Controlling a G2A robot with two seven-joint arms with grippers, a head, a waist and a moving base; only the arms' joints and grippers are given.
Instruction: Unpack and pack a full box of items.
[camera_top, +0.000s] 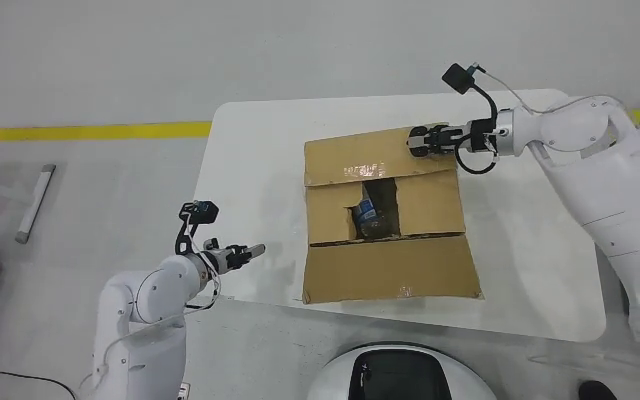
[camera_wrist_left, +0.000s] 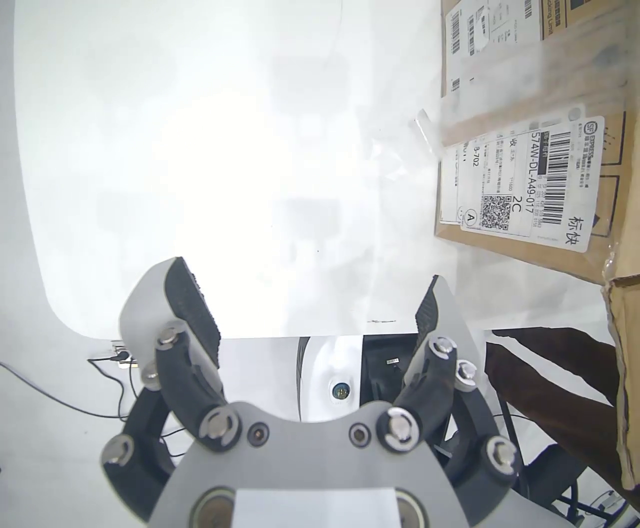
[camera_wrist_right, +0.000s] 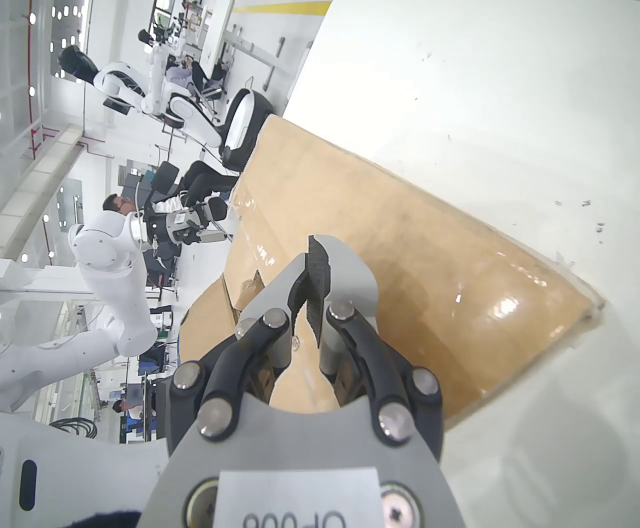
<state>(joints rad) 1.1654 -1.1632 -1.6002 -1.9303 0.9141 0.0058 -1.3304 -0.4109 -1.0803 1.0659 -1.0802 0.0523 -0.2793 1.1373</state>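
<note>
The cardboard box (camera_top: 390, 265) stands in the middle of the white counter (camera_top: 260, 150). Its near and far flaps are spread out flat. The two side flaps lie partly over the opening and leave a gap. In this gap is a dark bottle-like item (camera_top: 368, 214) with a blue top, inside the box.

The right gripper (camera_top: 412, 141) is at the right end of the far flap (camera_top: 355, 158). In the right wrist view its fingers (camera_wrist_right: 320, 270) are pressed together over the brown flap. I cannot tell if the cardboard is pinched between them.

The left gripper (camera_top: 250, 250) is at the near left edge of the counter, well apart from the box, with its fingers wide apart and nothing between them.

The left wrist view shows a side wall of the box with a white shipping label (camera_wrist_left: 530, 190) that carries a barcode, a square code and printed lines. A second white label (camera_wrist_left: 492, 25) with barcodes is on the wall farther along.
</note>
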